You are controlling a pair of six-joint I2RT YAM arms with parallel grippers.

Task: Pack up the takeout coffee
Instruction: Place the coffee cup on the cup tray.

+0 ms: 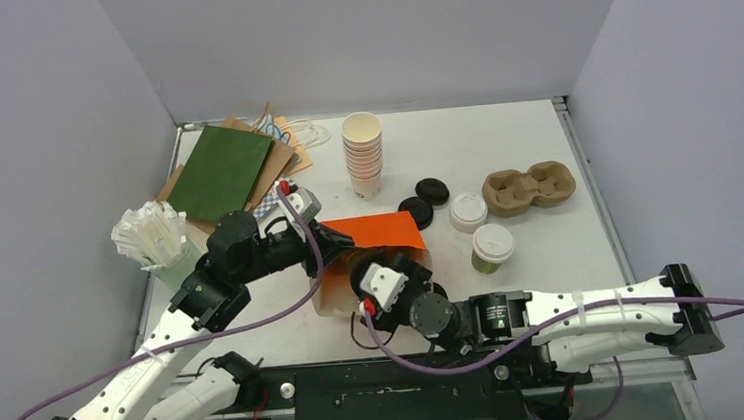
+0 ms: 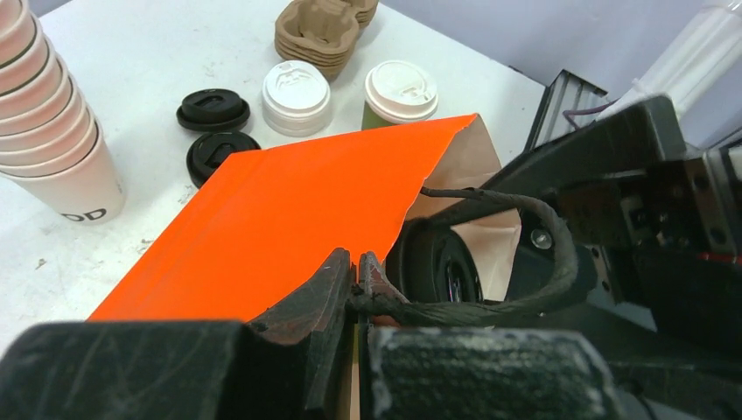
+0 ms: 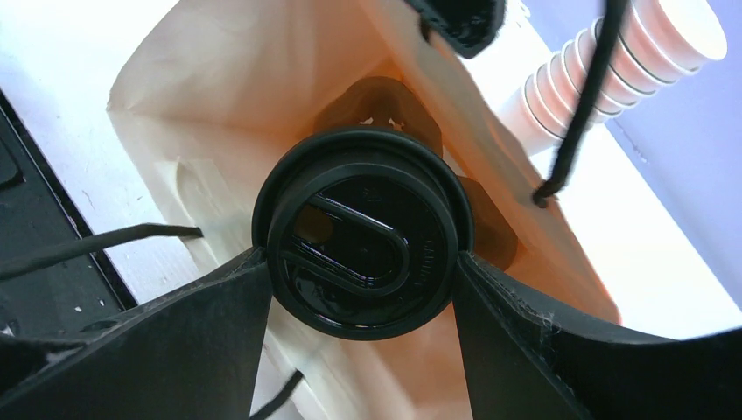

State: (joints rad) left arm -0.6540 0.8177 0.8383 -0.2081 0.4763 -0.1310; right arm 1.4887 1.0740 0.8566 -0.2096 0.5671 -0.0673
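Worktop [image 1: 504, 149] is seen bearing an orange bag [image 1: 375, 233] laid on its side, its mouth held open by the left pincer [image 2: 357, 280] clamped on the rim, while a black-lidded coffee cup [image 3: 363, 254], gripped by the right pincer [image 3: 359, 262], is pointed lengthwise just inside that mouth.

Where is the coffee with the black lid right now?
In the right wrist view, the black-lidded coffee is held by the right gripper inside the orange bag, which lies left of the white-lidded cup.
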